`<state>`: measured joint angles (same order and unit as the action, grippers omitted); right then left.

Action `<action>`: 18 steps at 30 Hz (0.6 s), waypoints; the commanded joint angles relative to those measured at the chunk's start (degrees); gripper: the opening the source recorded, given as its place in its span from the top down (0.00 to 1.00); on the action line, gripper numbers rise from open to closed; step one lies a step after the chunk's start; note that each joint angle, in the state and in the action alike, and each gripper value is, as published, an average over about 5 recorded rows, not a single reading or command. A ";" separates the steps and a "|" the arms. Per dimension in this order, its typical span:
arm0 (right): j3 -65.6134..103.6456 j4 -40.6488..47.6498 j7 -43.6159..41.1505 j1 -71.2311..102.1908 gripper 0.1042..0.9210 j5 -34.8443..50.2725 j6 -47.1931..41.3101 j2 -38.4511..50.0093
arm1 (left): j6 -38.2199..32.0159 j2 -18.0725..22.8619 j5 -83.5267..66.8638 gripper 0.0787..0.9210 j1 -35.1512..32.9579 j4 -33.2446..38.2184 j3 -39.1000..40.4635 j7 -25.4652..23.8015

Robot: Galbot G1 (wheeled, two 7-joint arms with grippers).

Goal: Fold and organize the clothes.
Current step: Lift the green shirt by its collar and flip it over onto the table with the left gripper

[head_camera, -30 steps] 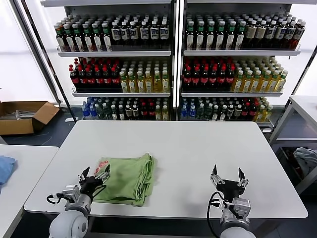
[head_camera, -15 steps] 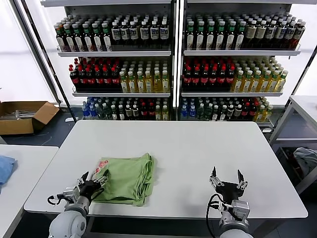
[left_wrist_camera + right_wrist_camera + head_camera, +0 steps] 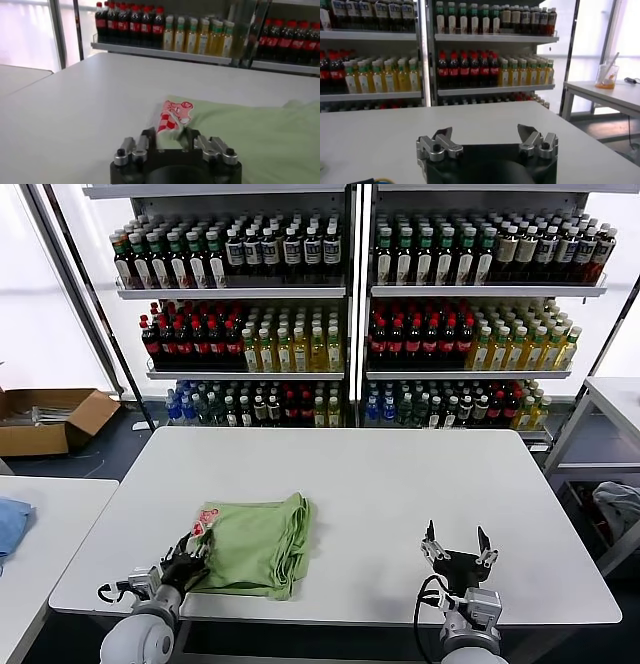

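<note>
One shirt (image 3: 255, 546), folded, lies on the desk (image 3: 400, 484) at its near-left part. The left gripper (image 3: 170, 141) is at the shirt's near-left corner, fingers (image 3: 148, 138) narrowed around the printed edge. The right gripper (image 3: 458, 546) waits well right of the shirt, fingers spread, holding nothing.

Shop: stocked drink shelves (image 3: 345, 304).

One folded green polo shirt (image 3: 258, 544) lies on one white desk (image 3: 400, 484), with a second desk (image 3: 40, 534) to the left carrying one blue cloth (image 3: 10, 522). Two grippers show: left gripper (image 3: 186, 556) and right gripper (image 3: 457, 546). One cardboard box (image 3: 45, 416) sits on the floor; two shelving units (image 3: 350, 304) hold three bottle rows each
</note>
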<state>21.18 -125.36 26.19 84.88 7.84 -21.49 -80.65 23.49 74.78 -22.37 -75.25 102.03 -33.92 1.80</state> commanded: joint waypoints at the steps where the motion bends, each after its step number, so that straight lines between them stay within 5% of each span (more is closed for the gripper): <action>1: 0.04 0.04 0.01 -0.01 0.12 -0.01 0.03 -0.01 | 0.32 0.14 -0.03 0.62 -0.46 -0.08 0.22 -0.64; 12: 0.16 0.19 0.03 -0.27 0.12 -0.02 0.02 0.09 | -1.32 0.48 0.20 0.97 -1.00 1.33 0.02 -2.06; 18: 0.28 0.29 0.02 -0.27 0.12 0.12 0.16 0.37 | -2.32 -2.58 -1.50 0.99 -1.00 2.65 -5.79 -1.61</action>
<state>21.42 -125.08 26.20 84.62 7.92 -21.37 -80.26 22.15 74.49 -22.77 -76.32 103.64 -34.87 0.29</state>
